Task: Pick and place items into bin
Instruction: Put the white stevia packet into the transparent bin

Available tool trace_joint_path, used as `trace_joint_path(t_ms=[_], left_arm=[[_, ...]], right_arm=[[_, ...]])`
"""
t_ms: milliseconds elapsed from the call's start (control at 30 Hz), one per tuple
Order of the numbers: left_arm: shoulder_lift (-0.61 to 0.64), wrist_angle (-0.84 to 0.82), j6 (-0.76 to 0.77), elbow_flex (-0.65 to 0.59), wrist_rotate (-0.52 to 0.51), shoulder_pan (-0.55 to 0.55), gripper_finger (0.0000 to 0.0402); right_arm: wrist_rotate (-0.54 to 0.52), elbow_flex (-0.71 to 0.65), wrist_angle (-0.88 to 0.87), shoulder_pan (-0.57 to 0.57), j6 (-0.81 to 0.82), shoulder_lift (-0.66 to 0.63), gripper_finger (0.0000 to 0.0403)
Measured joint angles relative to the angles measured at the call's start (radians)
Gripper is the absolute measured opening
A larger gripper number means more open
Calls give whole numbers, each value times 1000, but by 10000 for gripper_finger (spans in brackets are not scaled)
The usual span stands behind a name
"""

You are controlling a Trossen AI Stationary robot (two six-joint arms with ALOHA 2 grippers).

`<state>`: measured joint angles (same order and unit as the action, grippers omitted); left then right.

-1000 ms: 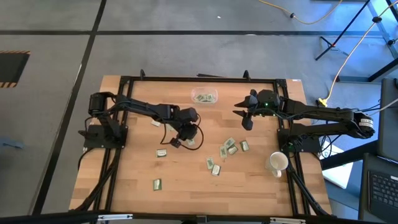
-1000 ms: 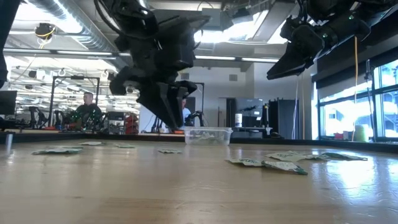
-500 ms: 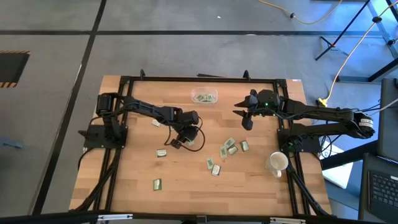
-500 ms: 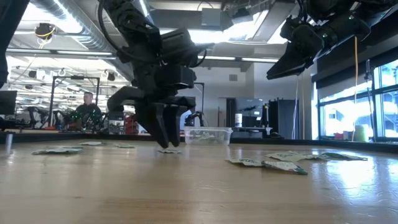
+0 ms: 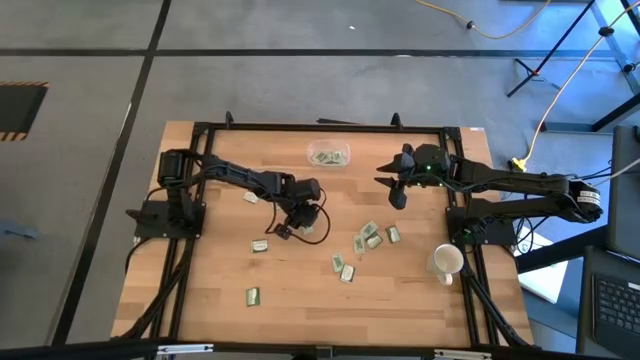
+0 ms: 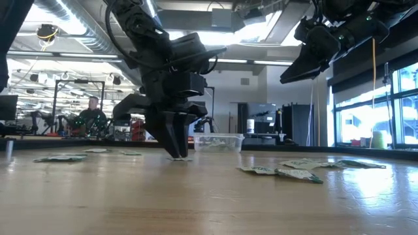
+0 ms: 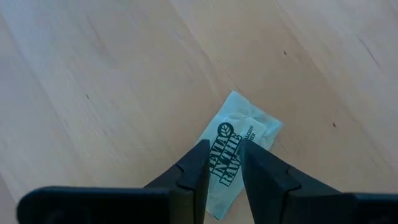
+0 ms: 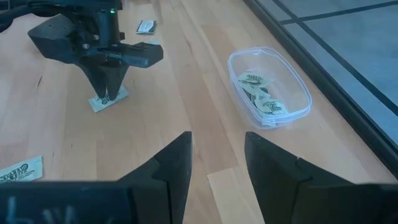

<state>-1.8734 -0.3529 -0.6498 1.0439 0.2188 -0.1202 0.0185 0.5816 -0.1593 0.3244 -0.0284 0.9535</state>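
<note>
Small pale green and white packets lie flat on the wooden table: a cluster (image 5: 368,240) right of the middle, and single ones (image 5: 259,245) (image 5: 252,295) (image 5: 251,197). The clear bin (image 5: 328,155) (image 8: 268,87) stands near the far edge with a few packets inside. My left gripper (image 5: 281,232) (image 6: 176,155) is down at the table's middle, closing on one packet (image 7: 252,124). My right gripper (image 5: 397,190) (image 8: 217,149) hangs open, high above the table to the right of the bin. My left gripper comes from above, pointing down, with its fingertips (image 7: 200,158) on either side of the packet's printed middle (image 7: 225,163). The packet is not yet pinched between the two tips. It lies on the table, both ends sticking out past the fingers.
A white cup (image 5: 445,262) stands upright near the table's right edge. A black frame (image 5: 300,127) borders the table. Bare wood lies between the left gripper and the bin. A person (image 6: 91,111) sits in the room far behind.
My left gripper has come down from just above the table until its tips touch the tabletop at the packet. Its fingers are still apart over the packet. My right arm has kept still.
</note>
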Motion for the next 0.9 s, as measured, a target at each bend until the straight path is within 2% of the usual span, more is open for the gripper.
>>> trace_joint_path(t_ms=[167,900], left_arm=[[-2,-3,0,-2,-1,-2,81],[-7,-4,-1,-4,-12,-9,24]], right_arm=[[0,0,0,0,0,0,152],[0,0,0,0,-1,0,152]])
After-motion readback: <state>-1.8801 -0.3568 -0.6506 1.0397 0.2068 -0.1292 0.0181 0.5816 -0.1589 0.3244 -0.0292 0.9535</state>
